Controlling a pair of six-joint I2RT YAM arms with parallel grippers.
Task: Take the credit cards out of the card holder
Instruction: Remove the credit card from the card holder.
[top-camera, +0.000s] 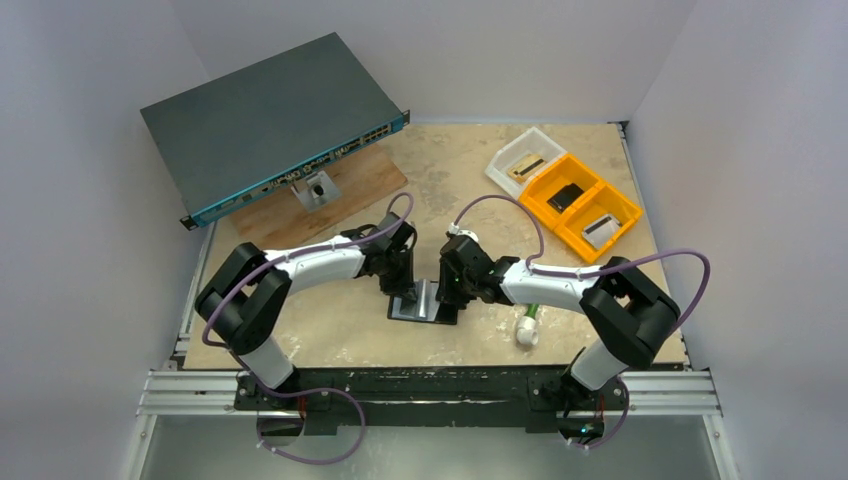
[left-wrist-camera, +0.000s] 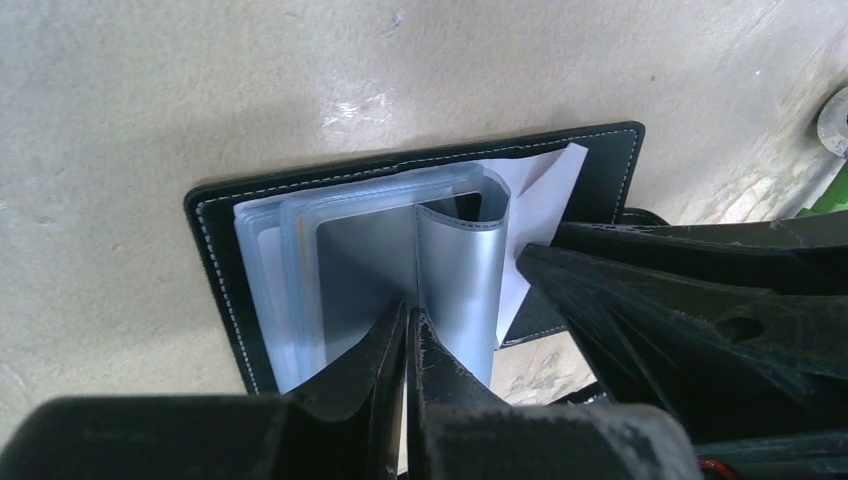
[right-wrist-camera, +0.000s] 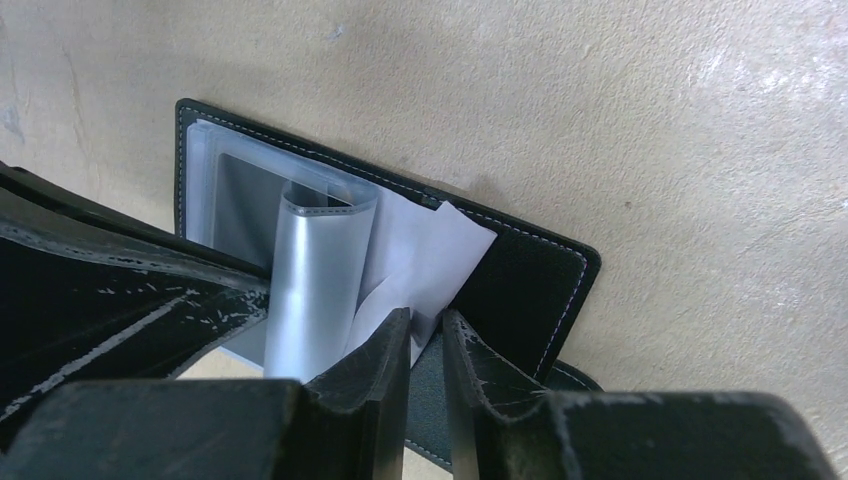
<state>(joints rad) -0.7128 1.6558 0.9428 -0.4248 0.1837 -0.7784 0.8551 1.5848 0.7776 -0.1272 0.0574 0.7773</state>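
The black card holder lies open on the table between both grippers, white stitching round its edge. Its clear, pale blue-grey sleeves lie on the left half. My left gripper is shut on a glossy grey sleeve leaf that curls up from the middle fold. A white paper sheet sticks out beside that leaf. My right gripper stands over the holder's right half, jaws a narrow gap apart at the paper's corner. In the top view the left gripper and right gripper nearly touch.
A big dark grey network switch rests on a wooden board at the back left. An orange tray and a clear tray stand at the back right. A small white and green piece lies right of the holder.
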